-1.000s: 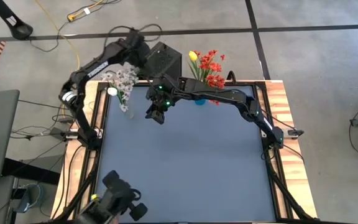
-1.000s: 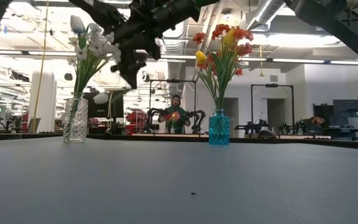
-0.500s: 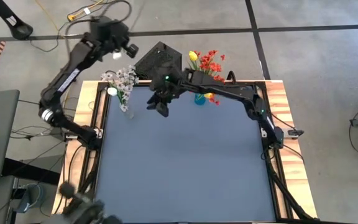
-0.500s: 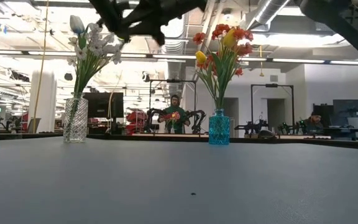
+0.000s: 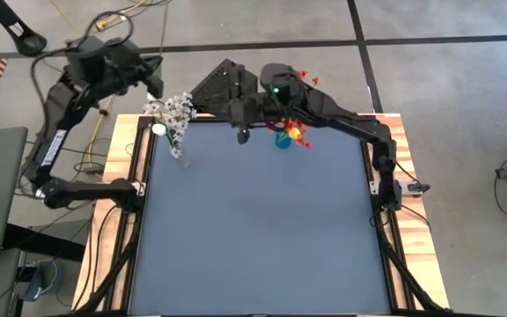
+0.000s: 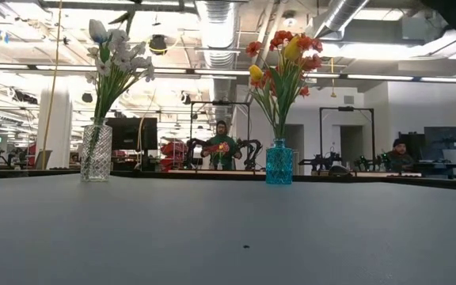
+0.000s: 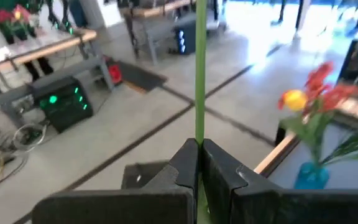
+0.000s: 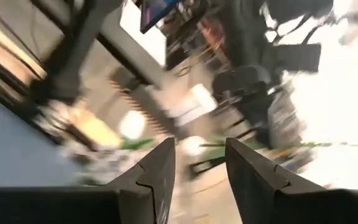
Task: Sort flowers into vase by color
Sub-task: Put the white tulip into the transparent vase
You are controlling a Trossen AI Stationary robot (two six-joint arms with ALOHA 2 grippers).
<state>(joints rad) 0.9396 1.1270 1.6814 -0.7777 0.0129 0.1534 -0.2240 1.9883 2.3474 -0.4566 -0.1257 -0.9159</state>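
Green stem (image 7: 199,74) is clenched in my left claw (image 7: 200,163), now swung off the tabletop (image 5: 253,229) at upper left; right claw (image 5: 244,135) stands released, empty, retreated to the top edge.

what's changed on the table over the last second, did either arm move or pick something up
Both arms rose and pulled back from above the table's far edge. The left tool, shut on a green stem, swung out past the far left corner. The right tool, open and empty, drew back toward the blue vase. The clear vase with its white flowers and the blue vase's red and yellow flowers stayed put.
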